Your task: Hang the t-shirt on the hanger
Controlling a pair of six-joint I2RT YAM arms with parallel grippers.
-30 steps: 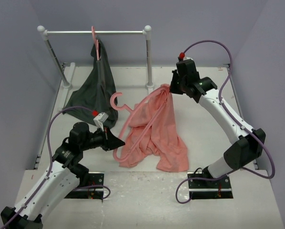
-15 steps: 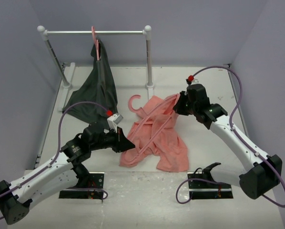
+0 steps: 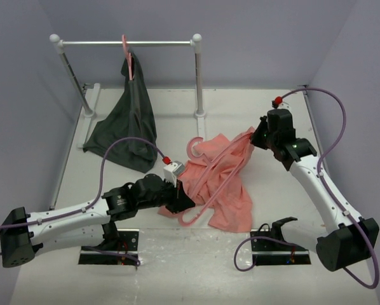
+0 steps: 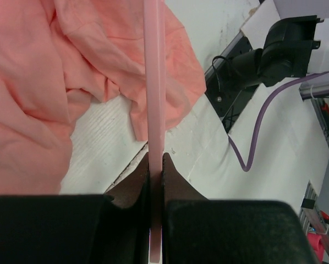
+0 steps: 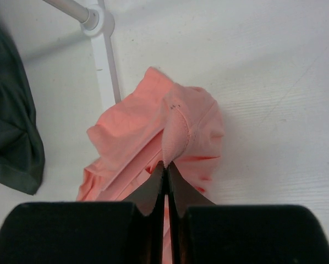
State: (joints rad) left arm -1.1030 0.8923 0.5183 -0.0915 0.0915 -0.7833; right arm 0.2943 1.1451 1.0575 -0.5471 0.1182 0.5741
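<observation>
Left arm (image 3: 75,213) is stretched low across the tabletop (image 3: 260,114), wrist toward centre. Back-left we see the rack (image 3: 129,43) with a dark garment (image 3: 129,121) on its own pink hanger (image 3: 126,54), well apart. Left hand (image 4: 156,159) is clamped on the thin bar of the hanger (image 4: 154,82), which lies across the crumpled pink t-shirt (image 3: 225,190) at centre, hook toward the rack. Right arm (image 3: 317,184) reaches in from the right. Right hand (image 5: 165,168) is pinched tight on a seamed fold of the t-shirt.

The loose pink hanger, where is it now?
Top view, centre table: the hanger lies amid the t-shirt, one end clamped in the left gripper.
</observation>
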